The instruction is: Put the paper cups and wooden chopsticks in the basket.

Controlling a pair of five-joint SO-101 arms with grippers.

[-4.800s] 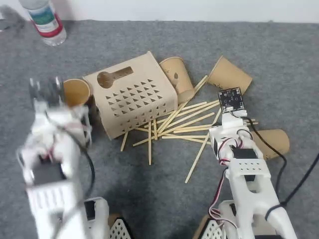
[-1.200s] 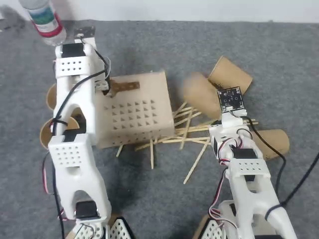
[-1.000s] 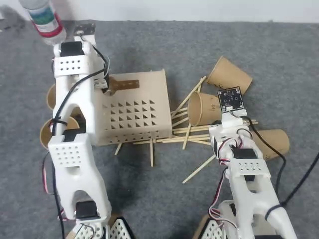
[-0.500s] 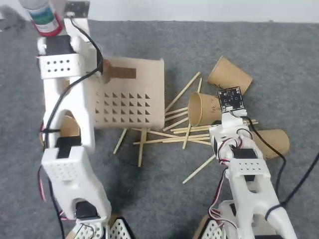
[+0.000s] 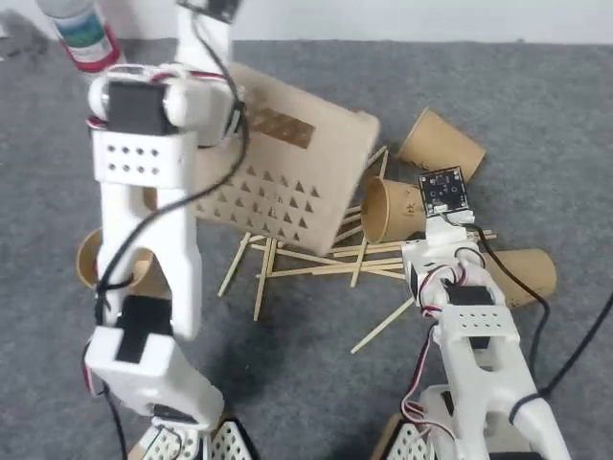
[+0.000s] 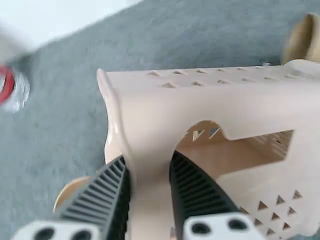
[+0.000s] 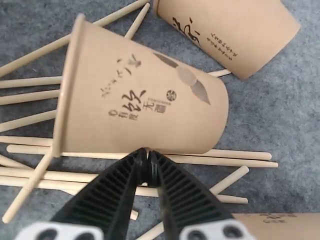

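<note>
On grey carpet [image 5: 546,105] under a white wall [image 5: 402,17], left fingers [image 6: 112,192] clamp the tilted basket [image 5: 306,182], right fingers [image 7: 175,187] closed empty

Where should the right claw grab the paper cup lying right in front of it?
Probably the rim of the paper cup, coming from its open mouth: one finger inside, one outside. It lies on its side on chopsticks; the body looks wide.

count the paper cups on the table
4 paper cups: one at the back, one lying on the chopsticks, one beside the right arm, one behind the left arm. Others may hide behind the basket.
</note>
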